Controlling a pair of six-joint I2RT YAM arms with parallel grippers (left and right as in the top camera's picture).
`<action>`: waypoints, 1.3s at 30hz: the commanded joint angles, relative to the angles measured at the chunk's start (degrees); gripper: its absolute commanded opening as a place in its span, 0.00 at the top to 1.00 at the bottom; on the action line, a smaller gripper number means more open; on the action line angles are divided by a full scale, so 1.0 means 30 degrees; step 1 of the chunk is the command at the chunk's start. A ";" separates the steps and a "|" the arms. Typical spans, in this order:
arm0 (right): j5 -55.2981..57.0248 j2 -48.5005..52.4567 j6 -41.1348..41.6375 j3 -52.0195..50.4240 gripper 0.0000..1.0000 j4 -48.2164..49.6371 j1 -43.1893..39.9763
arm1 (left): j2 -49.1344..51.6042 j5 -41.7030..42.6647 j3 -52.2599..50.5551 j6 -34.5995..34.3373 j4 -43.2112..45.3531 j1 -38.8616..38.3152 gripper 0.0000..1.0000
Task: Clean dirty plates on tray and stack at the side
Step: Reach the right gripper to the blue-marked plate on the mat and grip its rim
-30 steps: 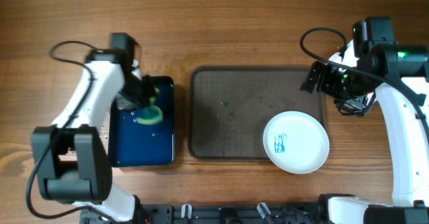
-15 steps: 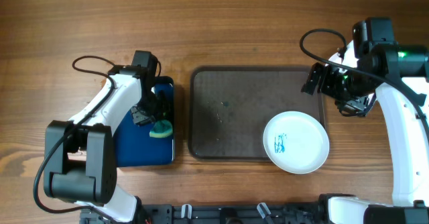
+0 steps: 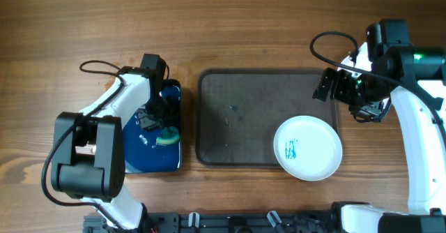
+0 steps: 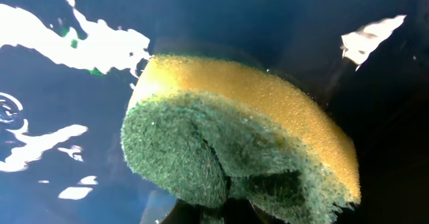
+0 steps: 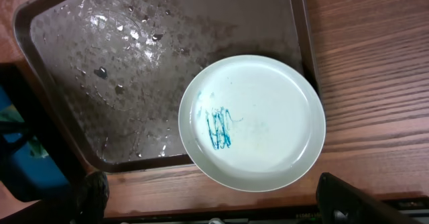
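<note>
Over the dark blue tray (image 3: 148, 158), your left pincer (image 3: 159, 127) clenches the yellow-green sponge (image 4: 241, 140); carry it centrally onto the scribbled round white plate (image 3: 315, 149); right pincer (image 3: 325, 86) stands released.

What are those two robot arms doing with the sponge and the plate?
The left gripper is shut on a yellow-and-green sponge, held over the wet small dark blue tray. The right gripper hangs open beside the large grey-brown tray, holding nothing. One round white plate with a blue scribble sits on that tray, not yet wiped.
</note>
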 commanded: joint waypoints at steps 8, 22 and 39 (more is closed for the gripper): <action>0.3177 -0.1158 0.2557 -0.0131 0.06 -0.0372 0.0809 | 0.0000 -0.0488 -0.0248 -0.0189 0.0758 0.0087 0.96; 0.1202 -0.1501 0.7118 -1.0105 0.14 0.1807 0.0809 | 0.0000 -0.0488 -0.0248 -0.0182 0.1253 0.0087 0.96; 0.0962 -0.1501 1.0360 -1.4812 0.32 0.5231 0.0809 | 0.0000 -0.0481 -0.0248 -0.0124 0.1661 0.0087 0.96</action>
